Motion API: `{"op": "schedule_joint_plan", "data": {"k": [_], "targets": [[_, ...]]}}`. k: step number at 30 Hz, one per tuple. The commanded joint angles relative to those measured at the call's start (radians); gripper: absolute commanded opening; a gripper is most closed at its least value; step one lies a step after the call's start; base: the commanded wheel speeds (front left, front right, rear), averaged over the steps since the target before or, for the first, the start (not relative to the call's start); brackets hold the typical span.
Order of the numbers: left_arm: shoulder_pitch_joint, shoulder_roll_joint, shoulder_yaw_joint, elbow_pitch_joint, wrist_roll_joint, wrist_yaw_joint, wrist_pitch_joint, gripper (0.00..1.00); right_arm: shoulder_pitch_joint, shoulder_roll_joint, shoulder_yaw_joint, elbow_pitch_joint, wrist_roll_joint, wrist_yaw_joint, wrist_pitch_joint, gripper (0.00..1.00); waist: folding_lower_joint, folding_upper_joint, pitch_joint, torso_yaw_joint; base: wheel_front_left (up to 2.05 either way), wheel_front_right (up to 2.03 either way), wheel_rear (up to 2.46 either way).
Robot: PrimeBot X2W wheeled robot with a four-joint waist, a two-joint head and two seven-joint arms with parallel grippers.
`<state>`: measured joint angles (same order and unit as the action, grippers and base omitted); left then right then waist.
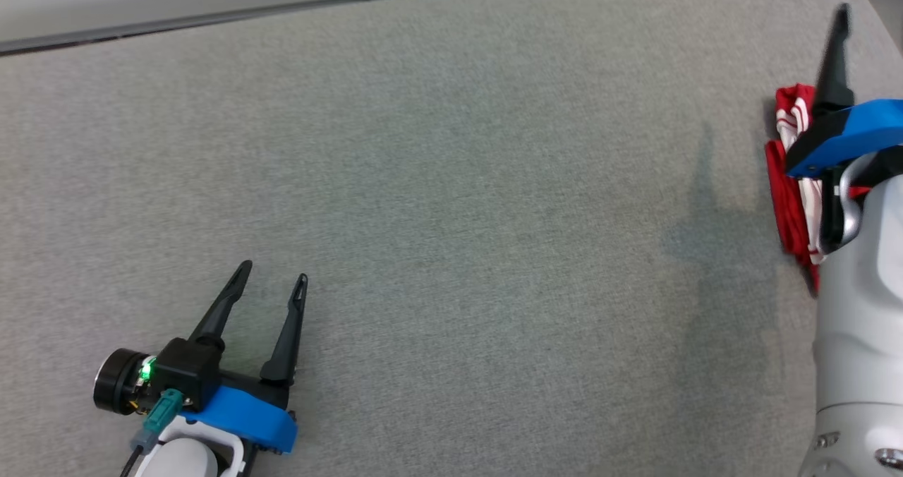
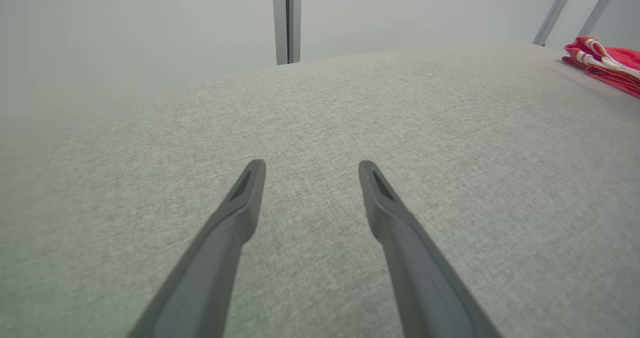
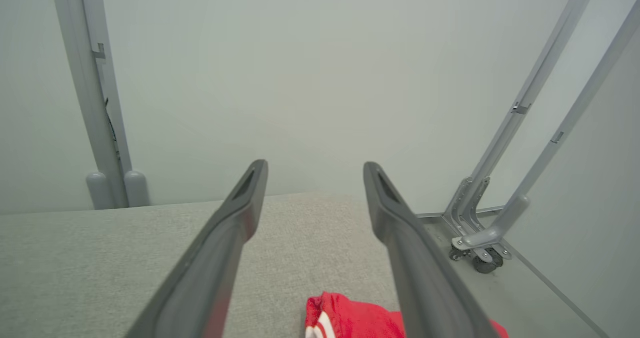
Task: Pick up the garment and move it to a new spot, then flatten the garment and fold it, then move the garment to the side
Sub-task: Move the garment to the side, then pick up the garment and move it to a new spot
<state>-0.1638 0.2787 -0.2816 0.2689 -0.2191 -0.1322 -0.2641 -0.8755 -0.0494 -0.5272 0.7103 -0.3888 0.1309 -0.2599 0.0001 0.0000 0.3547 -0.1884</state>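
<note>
Gaping wide above the red garment (image 3: 350,318) — right gripper (image 3: 315,178) holds nothing.

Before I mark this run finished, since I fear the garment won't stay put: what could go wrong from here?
The red and white garment lies near the right edge of the grey fabric surface; a nudge could tip it off. The right claw hangs open just above it; a finger might snag the cloth and drag it.

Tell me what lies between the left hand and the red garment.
Nothing: the head view shows only bare grey cloth surface between the left hand and the garment.
</note>
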Motion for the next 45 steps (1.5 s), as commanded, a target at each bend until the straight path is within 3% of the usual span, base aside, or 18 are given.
{"op": "schedule_joint_plan", "data": {"k": [1, 7, 15, 31, 45], "targets": [[0.002, -0.010, 0.023, 0.010, 0.006, 0.003, 0.000, 1.00, 0.028, -0.003, 0.062, -0.019, 0.075, 0.000, -0.006, 1.00, -0.0001, 0.0000, -0.017, 0.012, 0.00, 0.00, 0.00], [0.014, -0.058, 0.114, 0.043, 0.018, 0.003, 0.000, 1.00, 0.209, -0.003, 0.269, -0.117, 0.318, 0.000, -0.006, 1.00, -0.0001, 0.0000, -0.079, 0.066, 0.00, 0.00, 0.00], [0.041, -0.115, 0.219, 0.097, 0.045, 0.003, 0.000, 1.00, 0.461, -0.003, 0.438, -0.146, 0.432, 0.000, -0.006, 1.00, -0.0001, 0.0000, -0.167, 0.136, 0.00, 0.00, 0.00], [0.165, -0.196, 0.286, 0.138, 0.101, 0.003, 0.000, 1.00, 0.711, -0.003, 0.498, -0.211, 0.468, 0.000, -0.006, 1.00, -0.0001, 0.0000, -0.324, 0.169, 0.00, 0.00, 0.00], [0.192, -0.219, 0.287, 0.134, 0.117, 0.003, 0.000, 1.00, 0.741, -0.003, 0.514, -0.211, 0.487, 0.000, -0.007, 1.00, -0.0001, 0.0000, -0.351, 0.178, 0.00, 0.00, 0.00]]}}
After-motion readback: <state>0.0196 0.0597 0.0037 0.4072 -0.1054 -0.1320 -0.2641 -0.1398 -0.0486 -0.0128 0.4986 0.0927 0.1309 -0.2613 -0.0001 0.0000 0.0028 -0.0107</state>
